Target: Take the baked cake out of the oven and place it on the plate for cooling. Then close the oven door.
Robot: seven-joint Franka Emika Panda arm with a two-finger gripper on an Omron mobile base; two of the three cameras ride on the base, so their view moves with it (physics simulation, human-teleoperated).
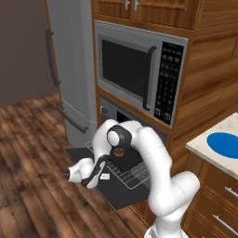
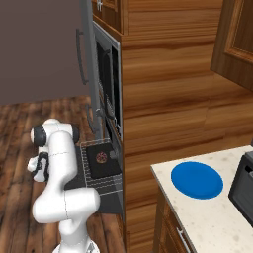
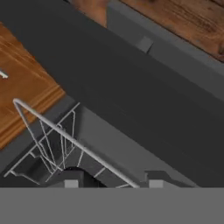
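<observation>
The oven (image 1: pixel 113 111) stands open under the microwave, with its oven door (image 1: pixel 122 197) dropped flat. A wire rack (image 1: pixel 135 175) is slid out over the door and carries a dark tray (image 1: pixel 128 160). On the tray sits the baked cake (image 1: pixel 119 151), a small reddish-brown lump, also seen from the right (image 2: pixel 101 157). My gripper (image 1: pixel 101 175) is at the rack's front left edge, short of the cake. In the hand view the rack's front wire (image 3: pixel 74 142) runs down between the tips of the gripper (image 3: pixel 113 183), which is open around it. The blue plate (image 2: pixel 196 179) lies bare on the counter to the right.
A microwave (image 1: pixel 139 69) with a keypad hangs above the oven, and a tall grey fridge (image 1: pixel 69 69) stands to the left. Wood floor (image 1: pixel 32 153) spreads left of the door. A dark appliance (image 2: pixel 244 190) sits on the counter beside the plate.
</observation>
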